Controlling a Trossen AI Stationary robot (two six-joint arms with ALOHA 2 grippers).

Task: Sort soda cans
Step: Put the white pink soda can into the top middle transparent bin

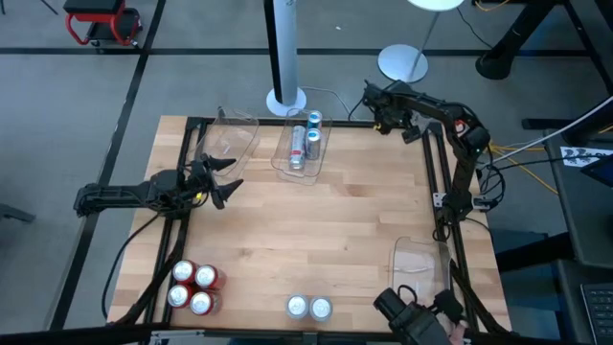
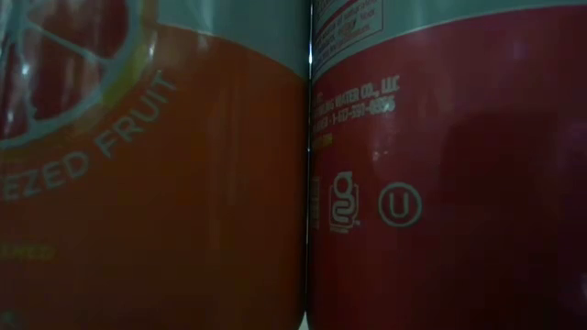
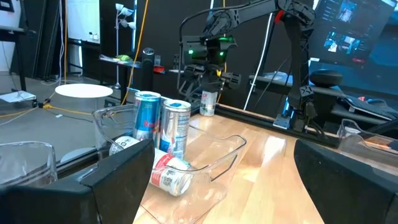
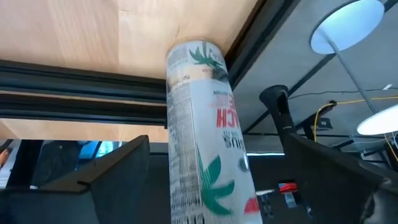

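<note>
A pale wooden table [image 1: 326, 230] framed in black rails stood on a grey floor. From above, four red cans [image 1: 193, 287] clustered at the near left corner and two silver-topped cans [image 1: 308, 308] stood at the near edge, apparently grouped by kind. A clear bin [image 1: 303, 151] at the far edge held several blue-and-silver cans, with an empty bin [image 1: 234, 142] beside it and another [image 1: 421, 264] near the right edge. The left gripper [image 1: 222, 180] waited by the left edge, fingers apart and empty. The right gripper [image 1: 381, 107] hovered at the far right corner. At table height, an orange can and a red can [image 2: 440, 183] filled the whole picture. From the left wrist, the right gripper [image 3: 210, 73] hung directly above a white can [image 3: 208, 102] standing upright. From the right wrist, that white can [image 4: 205, 130] with green leaf print lay between the spread fingers [image 4: 112, 171], which did not grip it; it looked freshly set down or about to be taken.
</note>
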